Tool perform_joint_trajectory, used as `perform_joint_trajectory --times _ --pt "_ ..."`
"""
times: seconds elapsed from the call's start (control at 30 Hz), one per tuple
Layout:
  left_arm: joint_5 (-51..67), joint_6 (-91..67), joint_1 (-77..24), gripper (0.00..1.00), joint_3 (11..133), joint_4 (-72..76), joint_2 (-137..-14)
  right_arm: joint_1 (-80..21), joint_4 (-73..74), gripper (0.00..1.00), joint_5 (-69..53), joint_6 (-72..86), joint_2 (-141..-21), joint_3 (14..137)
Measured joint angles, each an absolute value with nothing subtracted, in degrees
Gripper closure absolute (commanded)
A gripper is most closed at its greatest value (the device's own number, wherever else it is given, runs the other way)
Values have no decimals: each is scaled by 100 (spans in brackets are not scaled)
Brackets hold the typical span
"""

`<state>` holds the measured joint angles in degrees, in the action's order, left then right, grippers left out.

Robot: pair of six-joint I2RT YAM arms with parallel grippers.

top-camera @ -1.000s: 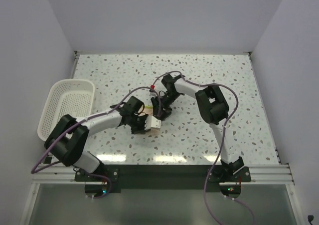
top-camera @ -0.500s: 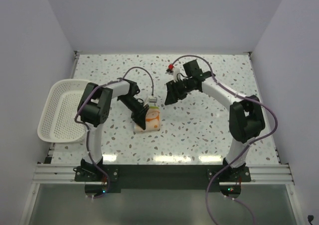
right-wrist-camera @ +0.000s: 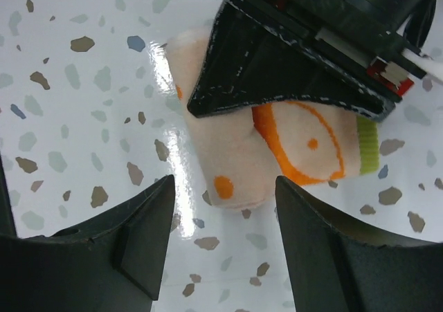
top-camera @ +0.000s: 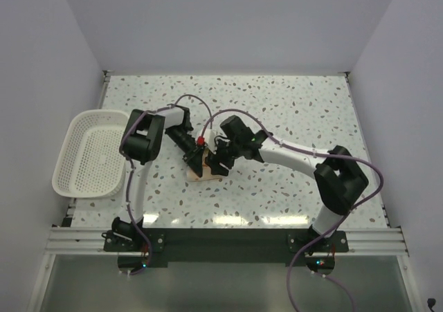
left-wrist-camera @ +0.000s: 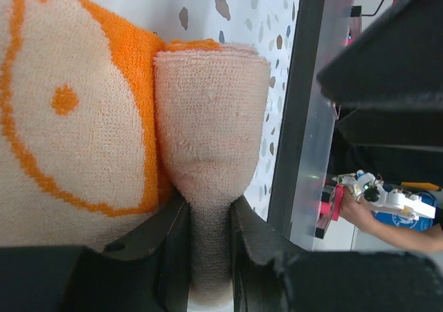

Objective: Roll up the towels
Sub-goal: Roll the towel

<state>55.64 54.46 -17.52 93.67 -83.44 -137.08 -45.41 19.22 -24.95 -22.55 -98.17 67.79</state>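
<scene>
The towel (top-camera: pixel 206 173) is a small peach and orange bundle with a partly rolled end, lying at the table's near middle. In the left wrist view the rolled peach fold (left-wrist-camera: pixel 211 139) is pinched between my left gripper's (left-wrist-camera: pixel 210 218) jaws, with the flat orange-patterned part (left-wrist-camera: pixel 69 118) to its left. My left gripper (top-camera: pixel 196 161) is shut on it. My right gripper (right-wrist-camera: pixel 225 198) is open and hovers just over the roll's free end (right-wrist-camera: pixel 221 160), apart from it; it shows in the top view (top-camera: pixel 216 161) right beside the left one.
A white mesh basket (top-camera: pixel 93 153) stands at the left edge of the speckled table (top-camera: pixel 291 104). Both arms cross over the table's middle, cables looping above them. The table's front rail (top-camera: pixel 228 239) runs along the near edge.
My right gripper has swung from the far middle back down to the towel. My left gripper has stayed at the towel, and the bundle has shifted slightly.
</scene>
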Motion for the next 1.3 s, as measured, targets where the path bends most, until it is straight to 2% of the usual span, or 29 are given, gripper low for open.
perform_joint_trajectory --times 0.3,0.4,0.43,0.5,0.53,0.6,0.63,0.73,0.8,0.97,1.3 --pt "5572 5461 -1747 81 9380 -8364 -13729 -5006 1033 41 -2316 -3133 -10022 6257" --pt "5572 5457 -1747 81 9380 -8361 -13729 -5094 864 53 -2276 -3260 -10272 6257" --pt "5570 5452 -1747 81 9380 -8359 -13729 -5100 821 67 -2235 -3297 -10357 6261" --pt "5564 5439 -1747 79 9380 -8359 -13729 -5085 760 78 -2189 -3367 -10492 6333" --pt "5561 5426 -1747 74 9380 -8355 -13729 -5063 775 88 -2206 -3356 -10541 6381" --pt "5559 5398 -1737 66 9371 -8335 -13727 -5052 829 97 -2241 -3371 -10569 6431" --pt "5566 5371 -1730 56 9347 -8307 -13712 -5052 880 100 -2250 -3376 -10578 6464" --pt "5599 5286 -1697 43 9225 -8182 -13548 -5046 1068 100 -2303 -3389 -10589 6554" --pt "5572 5236 -1669 39 9122 -8049 -13369 -5022 1264 100 -2381 -3413 -10637 6674" --pt "5325 5181 -1372 38 9019 -7520 -12892 -4943 1848 100 -2552 -3385 -10735 7004" --pt "4810 5118 126 38 8860 -5937 -11633 -4904 3411 100 -3002 -2635 -11096 7747"
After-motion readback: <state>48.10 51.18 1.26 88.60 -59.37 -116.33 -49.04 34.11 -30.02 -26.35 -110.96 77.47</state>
